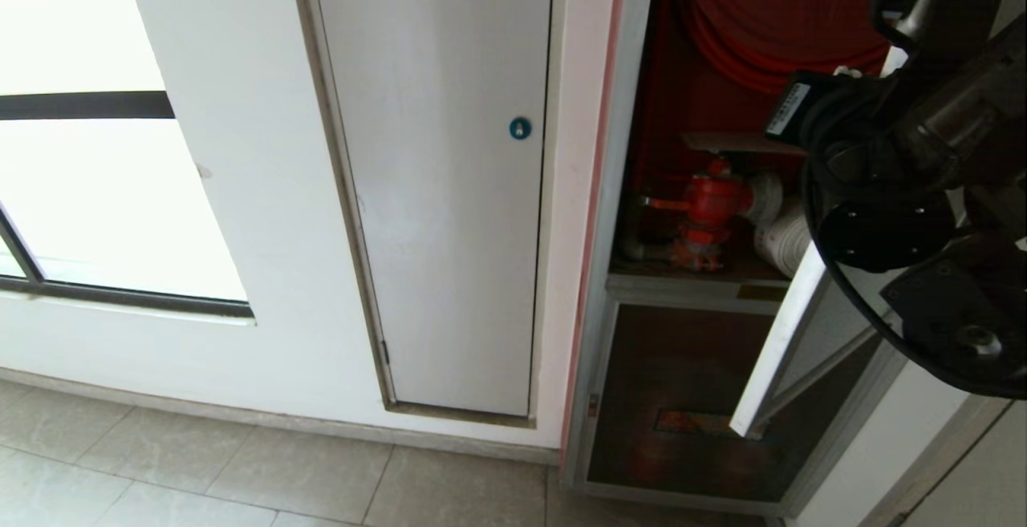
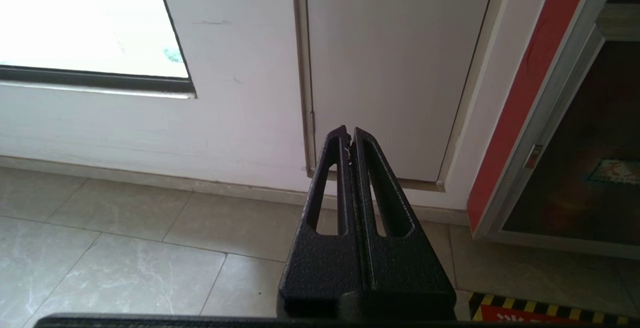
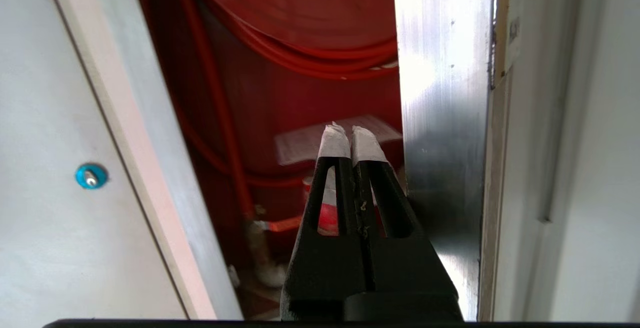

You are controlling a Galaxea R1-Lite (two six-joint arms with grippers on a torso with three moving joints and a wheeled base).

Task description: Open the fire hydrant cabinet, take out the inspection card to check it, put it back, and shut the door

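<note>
Fire hydrant cabinet (image 1: pixel 642 214): at 3 o'clock in head view; door (image 1: pixel 774 350) ajar. Inspection card (image 3: pixel 305 146): lying flat inside above red valve (image 1: pixel 710 206), at 12 o'clock off right gripper (image 3: pixel 350 136), fingers pressed together, empty. Left gripper (image 2: pixel 348 136): closed, empty, low over floor tiles (image 2: pixel 125 238).

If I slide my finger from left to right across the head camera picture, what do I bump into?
Window → white panel with its blue lock → red valve inside the cabinet → white hose roll → right arm.
</note>
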